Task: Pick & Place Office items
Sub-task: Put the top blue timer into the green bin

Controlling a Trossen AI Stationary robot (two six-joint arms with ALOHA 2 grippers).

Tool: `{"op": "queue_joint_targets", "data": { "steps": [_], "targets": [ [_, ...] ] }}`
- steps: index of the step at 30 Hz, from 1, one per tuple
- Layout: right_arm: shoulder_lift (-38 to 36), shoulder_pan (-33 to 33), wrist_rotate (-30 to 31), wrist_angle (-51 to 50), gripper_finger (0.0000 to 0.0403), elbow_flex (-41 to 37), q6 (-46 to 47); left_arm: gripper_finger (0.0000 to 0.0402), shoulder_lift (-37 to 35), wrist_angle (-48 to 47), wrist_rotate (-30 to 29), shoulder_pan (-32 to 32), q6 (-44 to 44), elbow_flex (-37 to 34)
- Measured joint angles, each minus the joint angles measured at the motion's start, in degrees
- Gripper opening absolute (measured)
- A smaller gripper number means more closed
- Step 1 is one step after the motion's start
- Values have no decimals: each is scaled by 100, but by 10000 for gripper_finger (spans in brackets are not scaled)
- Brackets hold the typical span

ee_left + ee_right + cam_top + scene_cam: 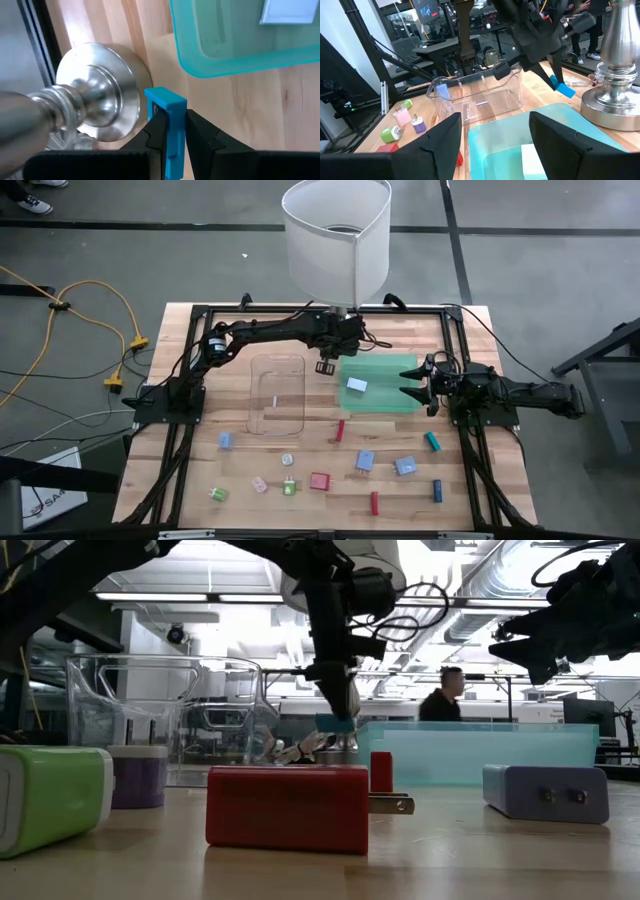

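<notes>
Wooden planks make up the table [200, 480], framed by black rails, with a lab room behind it where a person [441, 693] stands in the low view. Seen from above, scattered office items lie along the 6 o'clock half: a green block [218, 494] at 7 o'clock, a pale blue block [225, 440] nearer the left rail, a pink piece [259, 485], a second green block [289, 488], a red block [319, 481] and a red stick [375, 502] near 6 o'clock. The clear tray [277, 394] sits left of centre with a thin pale stick inside. The left gripper [326, 366] hovers between the clear tray and the green tray [380, 408], by the lamp base [97, 97] under the white lampshade [336, 240]; its fingers are pinched on a blue stick [167, 117], held roughly level above the wood just outside the green tray's rim. A white block [357, 385] lies inside that tray. Further right lie two blue blocks [366, 461], a teal stick [433, 442] and a dark blue stick [437, 491] around 4 o'clock. The right gripper [412, 383] waits at the green tray's 3 o'clock edge, fingers spread wide, holding nothing.
</notes>
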Motion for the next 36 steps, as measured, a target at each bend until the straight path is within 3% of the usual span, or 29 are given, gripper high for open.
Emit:
{"op": "queue_joint_targets", "data": {
  "steps": [11,27,36],
  "targets": [
    [1,1,0,0,221,1,-1,42,2,15,-103,-256,279,439],
    [0,0,0,0,221,2,-2,42,46,1027,-97,-1145,874,453],
    [2,0,0,0,221,0,-2,42,364,1543,-171,-1309,867,420]
  ]
}}
